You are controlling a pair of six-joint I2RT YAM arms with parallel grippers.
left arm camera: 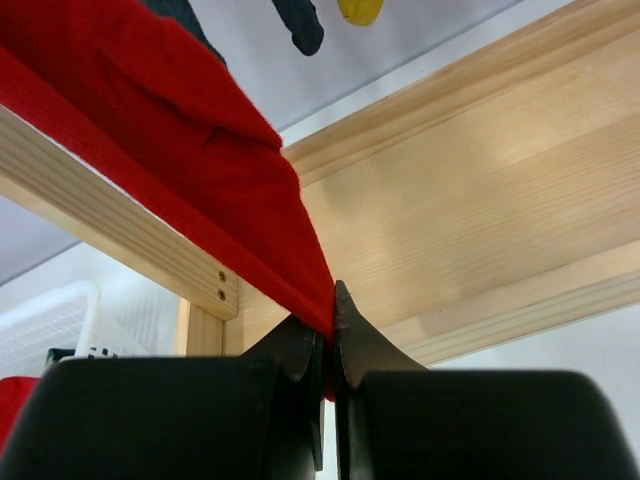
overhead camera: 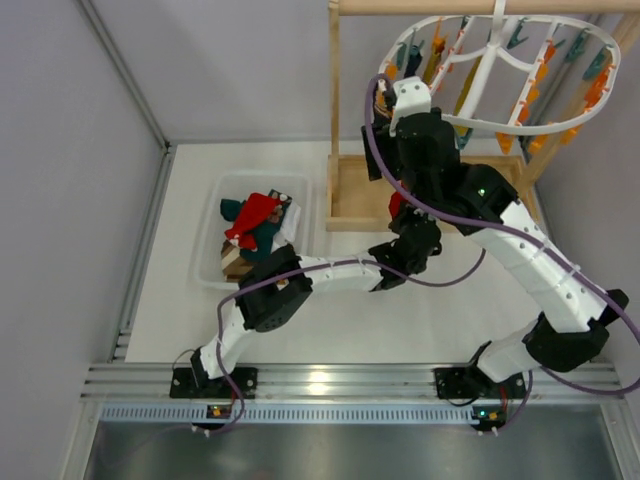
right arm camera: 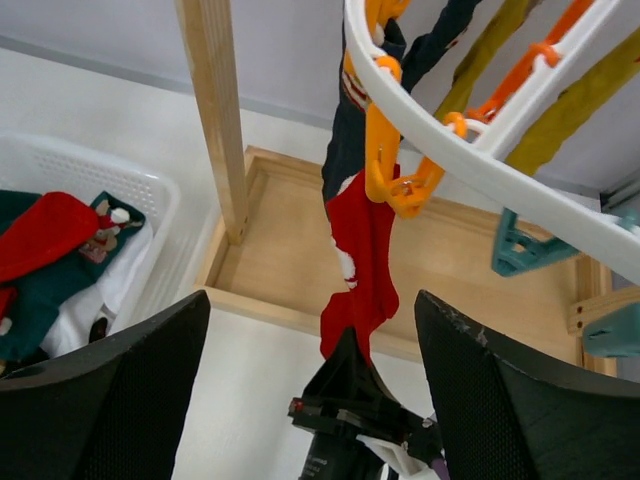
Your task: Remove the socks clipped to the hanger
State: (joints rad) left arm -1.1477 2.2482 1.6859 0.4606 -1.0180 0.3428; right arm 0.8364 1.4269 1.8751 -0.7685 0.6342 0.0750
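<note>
The white oval hanger [overhead camera: 500, 60] hangs at the back right, its rim [right arm camera: 470, 150] lined with orange and teal clothespins. A red sock [right arm camera: 365, 250] with white marks hangs from an orange clothespin [right arm camera: 385, 170], next to a dark teal sock [right arm camera: 350, 130]. Mustard socks [right arm camera: 580, 100] hang further along. My left gripper [left arm camera: 332, 320] is shut on the red sock's [left arm camera: 180, 130] lower end, seen from above [overhead camera: 400, 225] under the hanger's left rim. My right gripper [right arm camera: 312, 300] stands open by that rim [overhead camera: 392, 92], above the clipped sock, with nothing held.
A light wooden stand with a tray base [overhead camera: 350, 195] carries the hanger; its post [right arm camera: 215, 110] rises left of the red sock. A white basket [overhead camera: 215, 215] on the left holds red and teal socks [overhead camera: 255, 215]. Grey walls close in both sides.
</note>
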